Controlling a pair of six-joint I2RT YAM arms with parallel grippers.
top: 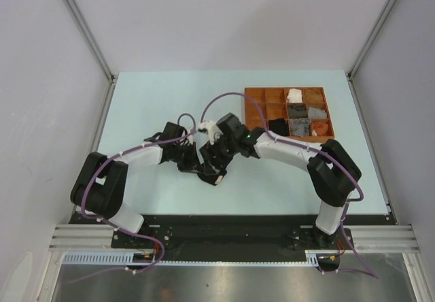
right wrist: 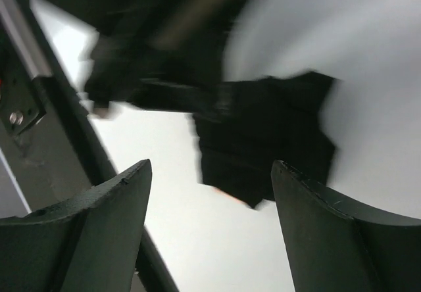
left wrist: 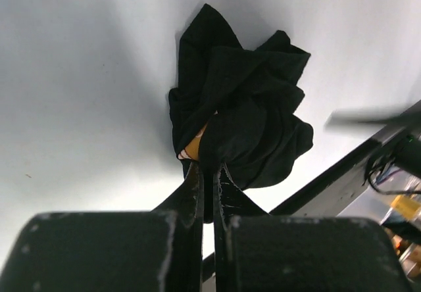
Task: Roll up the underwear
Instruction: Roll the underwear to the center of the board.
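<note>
Pale table (top: 149, 98), grey walls. Left fingers (left wrist: 195, 187) pinched closed on black underwear (left wrist: 243, 101), bunched near table centre, orange bit at the pinch. Right fingers (right wrist: 118, 206) spread wide, gripping nothing, just beside the cloth. Brown tray (top: 253, 111) far right.

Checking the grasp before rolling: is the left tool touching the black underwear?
Touching. The left wrist view shows the left tool shut, pinching the near edge of the black underwear.

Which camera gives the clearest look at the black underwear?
Left wrist: the black underwear is sharp and whole, bunched, pinched in the left gripper. The right wrist view shows it blurred; the top view barely shows it.
</note>
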